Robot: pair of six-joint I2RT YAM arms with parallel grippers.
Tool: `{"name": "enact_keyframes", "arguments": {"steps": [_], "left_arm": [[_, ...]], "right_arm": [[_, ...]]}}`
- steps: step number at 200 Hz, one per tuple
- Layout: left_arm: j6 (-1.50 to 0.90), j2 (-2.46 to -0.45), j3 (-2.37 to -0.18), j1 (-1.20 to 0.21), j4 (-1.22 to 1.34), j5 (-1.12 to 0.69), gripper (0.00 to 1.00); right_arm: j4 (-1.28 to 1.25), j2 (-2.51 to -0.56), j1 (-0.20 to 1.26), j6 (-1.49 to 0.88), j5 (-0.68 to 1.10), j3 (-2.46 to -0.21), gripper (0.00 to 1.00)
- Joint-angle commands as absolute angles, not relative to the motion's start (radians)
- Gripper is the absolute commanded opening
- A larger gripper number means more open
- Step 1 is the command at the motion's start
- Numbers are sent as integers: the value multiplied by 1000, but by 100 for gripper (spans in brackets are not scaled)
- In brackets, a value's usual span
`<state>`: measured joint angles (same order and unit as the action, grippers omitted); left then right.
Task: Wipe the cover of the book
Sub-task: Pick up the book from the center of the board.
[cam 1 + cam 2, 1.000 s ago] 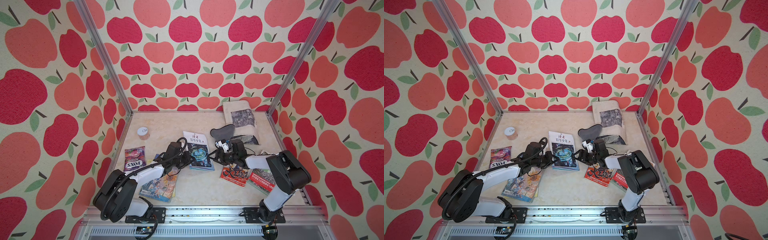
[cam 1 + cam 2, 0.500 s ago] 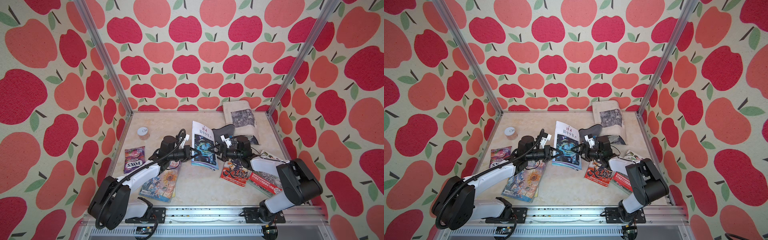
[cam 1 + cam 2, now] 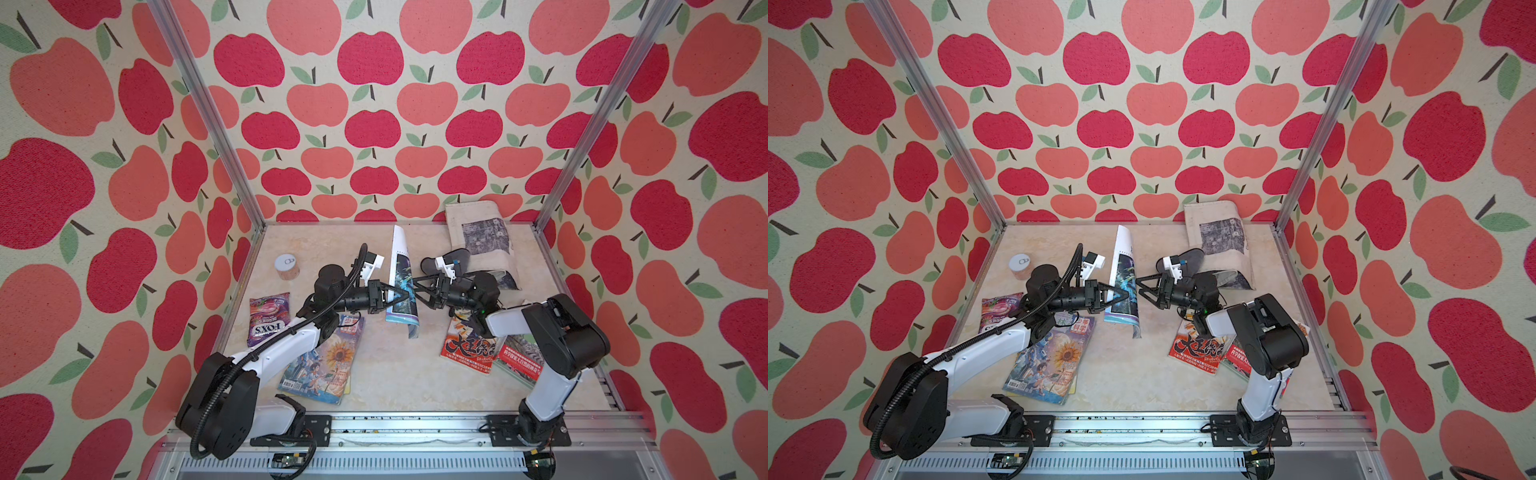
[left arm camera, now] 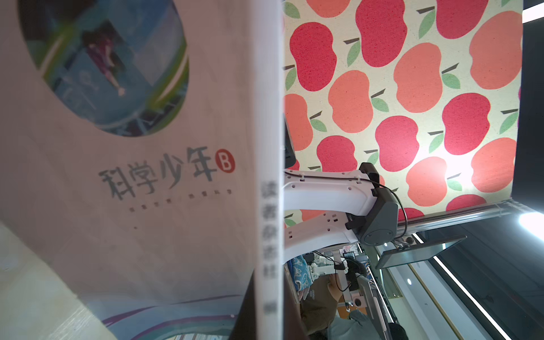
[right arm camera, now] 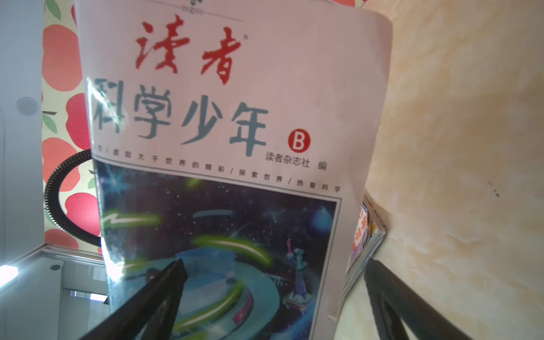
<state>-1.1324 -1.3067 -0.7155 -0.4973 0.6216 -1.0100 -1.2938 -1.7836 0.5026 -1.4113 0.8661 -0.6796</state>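
The book [image 3: 400, 286] is upright now, no longer flat on the tabletop [image 3: 374, 374], pinched in my left hand [image 3: 399, 296]. My right hand [image 3: 417, 291] has just spread wide, facing the front cover, touching nothing. It's free, I reckon, to fetch the grey cloth [image 3: 462, 254] behind it.

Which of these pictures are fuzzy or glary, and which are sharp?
In both top views all is sharp and evenly lit, the book crisp. Left wrist view: its cover is soft, too close to focus; a bright hotspot washes out the apple wall. Right wrist view: the title reads clearly, glare streaks one cover edge, and the fingers of the right gripper are dark blurs.
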Motion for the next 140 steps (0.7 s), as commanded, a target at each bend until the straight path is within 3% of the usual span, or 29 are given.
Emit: {"name": "enact_keyframes", "arguments": {"steps": [1,17,60,104,125,140], "left_arm": [[-1185,-1293,-774,-493,773,-1092,0],[-1196,-1293,-805,-472,745,-1111,0],[-1020,-1216,-921,-389,311,-1093,0],[-1153,-1304,-1049,-311,331,-1025,0],[-1221,-1358,-1115,-270,245,-884,0],[-1310,-1417,-1117,-246,320,-803,0]], "right_arm": [[-1382,-1811,529,-1483,888,-753,99],[-1381,-1811,547,-1504,888,-786,99],[-1381,-1695,494,-1540,852,-762,99],[-1380,-1671,503,-1582,779,-767,99],[-1380,-1672,493,-1642,721,-798,99],[-1382,-1678,499,-1686,663,-804,99]]}}
